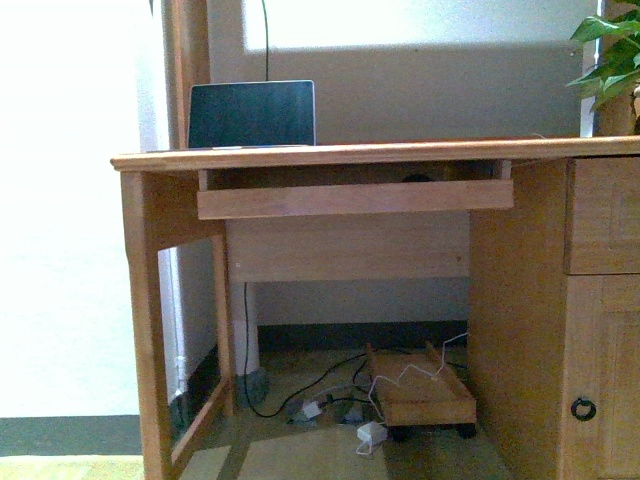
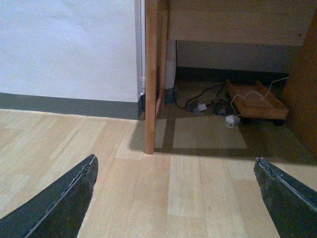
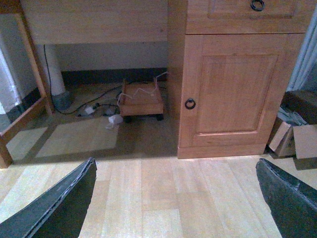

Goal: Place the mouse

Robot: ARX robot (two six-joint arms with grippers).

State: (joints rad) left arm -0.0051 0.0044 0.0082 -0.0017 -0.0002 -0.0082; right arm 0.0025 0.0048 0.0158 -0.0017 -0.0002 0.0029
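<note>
A small dark rounded shape (image 1: 416,178) peeks over the front rail of the pull-out tray (image 1: 355,198) under the wooden desk top (image 1: 380,153). It looks like the mouse and is mostly hidden. Neither arm shows in the front view. My left gripper (image 2: 176,198) is open and empty, low over the wooden floor in front of the desk's left leg (image 2: 150,74). My right gripper (image 3: 176,198) is open and empty, over the floor in front of the desk's cupboard door (image 3: 230,91).
An open laptop (image 1: 252,114) stands on the desk at the left. A plant (image 1: 610,55) is at the far right. Under the desk are a wheeled wooden stand (image 1: 420,390) and cables (image 1: 330,405). Cardboard boxes (image 3: 294,134) lie right of the cupboard.
</note>
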